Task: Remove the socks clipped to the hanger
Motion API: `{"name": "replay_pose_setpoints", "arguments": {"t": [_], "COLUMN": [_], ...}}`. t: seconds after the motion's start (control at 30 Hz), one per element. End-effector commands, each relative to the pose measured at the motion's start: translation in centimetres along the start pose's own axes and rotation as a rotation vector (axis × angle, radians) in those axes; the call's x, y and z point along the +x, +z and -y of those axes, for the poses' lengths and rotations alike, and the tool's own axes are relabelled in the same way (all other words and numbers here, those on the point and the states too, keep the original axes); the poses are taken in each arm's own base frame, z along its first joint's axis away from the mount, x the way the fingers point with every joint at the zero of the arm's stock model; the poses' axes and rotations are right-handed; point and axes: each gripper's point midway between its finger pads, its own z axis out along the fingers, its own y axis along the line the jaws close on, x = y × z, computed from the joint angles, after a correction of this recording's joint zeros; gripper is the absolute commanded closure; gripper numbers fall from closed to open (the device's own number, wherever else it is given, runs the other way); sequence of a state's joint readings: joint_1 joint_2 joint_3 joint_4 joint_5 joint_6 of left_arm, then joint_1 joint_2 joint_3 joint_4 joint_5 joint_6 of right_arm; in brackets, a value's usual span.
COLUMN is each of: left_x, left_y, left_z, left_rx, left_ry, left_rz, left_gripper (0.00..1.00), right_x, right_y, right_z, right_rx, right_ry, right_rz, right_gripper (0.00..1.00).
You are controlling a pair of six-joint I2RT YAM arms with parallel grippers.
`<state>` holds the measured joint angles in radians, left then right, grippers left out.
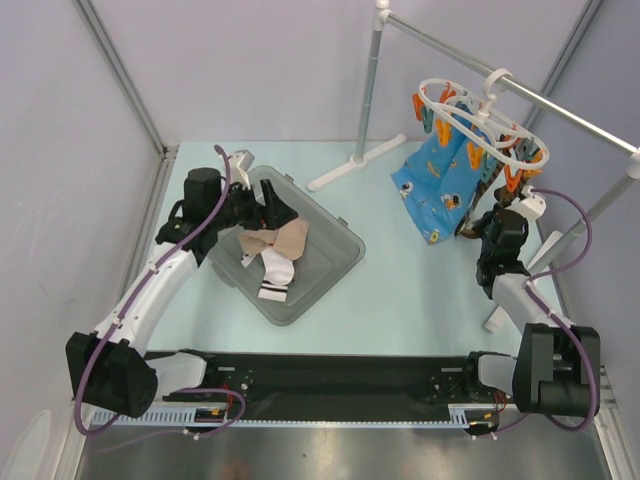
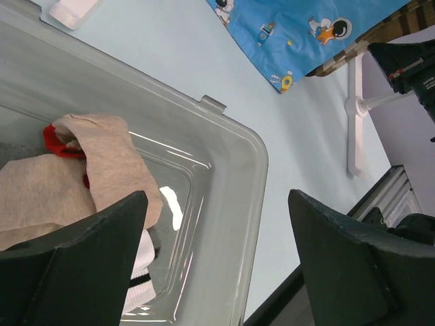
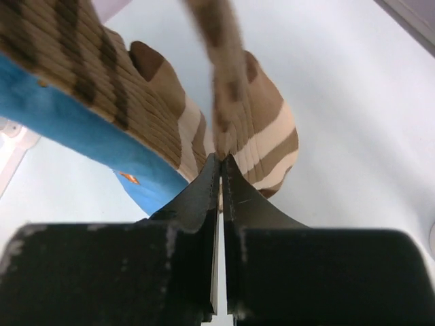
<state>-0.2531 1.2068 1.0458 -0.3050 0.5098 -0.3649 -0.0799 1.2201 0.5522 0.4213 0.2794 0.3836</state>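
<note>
Black jaws of your right gripper (image 3: 221,163) fill the near edge of the wrist view, pressed together on the low tip of a brown-and-tan striped sock (image 3: 262,132). The pinch is taken low, apparently so that a downward tug can slip the fabric out of its clip rather than drag the whole frame along.

Just left of it hangs a blue cloth (image 3: 64,119) with cartoon prints, touching the striped sock. From above, both dangle on the right side of the scene from the white oval hanger (image 1: 480,118), whose orange clips (image 1: 425,112) ring the frame. The hanger's hook rides on a silver rail (image 1: 565,108) that runs from the far middle out to the right, which keeps the sock and the cloth off the table (image 1: 400,290) and within reach of your right arm.

Well apart, at the left, a grey plastic bin (image 2: 253,159) sits on the table as the drop point. A beige sock (image 2: 102,153) with a red patch already lies inside it. Your left gripper (image 2: 217,204) hangs over the bin with its jaws wide apart and nothing between them.

The job looks partly done. Next you likely need a steady pull downward; pull too hard and the hanger could swing or jump off the rail.
</note>
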Motion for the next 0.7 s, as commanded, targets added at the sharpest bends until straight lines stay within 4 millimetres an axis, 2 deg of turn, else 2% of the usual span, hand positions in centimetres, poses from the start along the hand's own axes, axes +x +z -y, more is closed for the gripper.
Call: {"name": "replay_pose_setpoints", "arguments": {"t": [0.0, 0.03, 0.1, 0.17, 0.23, 0.27, 0.33, 0.53, 0.67], "left_x": [-0.9, -0.6, -0.4, 0.0, 0.4, 0.4, 0.7, 1.7, 1.6], "left_y": [-0.5, -0.4, -0.2, 0.0, 0.2, 0.3, 0.4, 1.1, 1.5], "left_z": [2.0, 2.6, 3.3, 4.5, 5.8, 6.3, 7.6, 11.7, 14.4], "left_rx": [0.07, 0.084, 0.099, 0.12, 0.148, 0.157, 0.185, 0.299, 0.377], "left_ry": [0.019, 0.023, 0.033, 0.051, 0.07, 0.077, 0.095, 0.14, 0.173], "left_rz": [0.04, 0.034, 0.027, 0.015, 0.004, 0.002, -0.003, -0.013, 0.002], "left_gripper": [0.11, 0.12, 0.12, 0.12, 0.13, 0.13, 0.13, 0.16, 0.16], "right_x": [-2.2, -3.1, -3.1, -4.2, -4.2, -4.6, -4.1, -4.9, -5.2], "right_y": [-1.1, -2.0, -3.2, -4.8, -6.0, -7.1, -8.5, -13.2, -16.1], "right_z": [-0.8, -1.5, -1.4, -2.4, -2.4, -3.4, -3.4, -6.8, -9.8], "right_rx": [-0.026, -0.043, -0.021, -0.045, -0.044, -0.083, -0.089, -0.286, -0.434], "right_ry": [0.019, 0.031, 0.029, 0.041, 0.049, 0.055, 0.053, 0.055, 0.031], "right_rz": [0.055, 0.071, 0.046, 0.057, 0.026, 0.028, -0.024, -0.085, -0.142], "right_gripper": [1.0, 1.0, 1.0, 1.0, 1.0, 1.0, 1.0, 1.0, 1.0]}}
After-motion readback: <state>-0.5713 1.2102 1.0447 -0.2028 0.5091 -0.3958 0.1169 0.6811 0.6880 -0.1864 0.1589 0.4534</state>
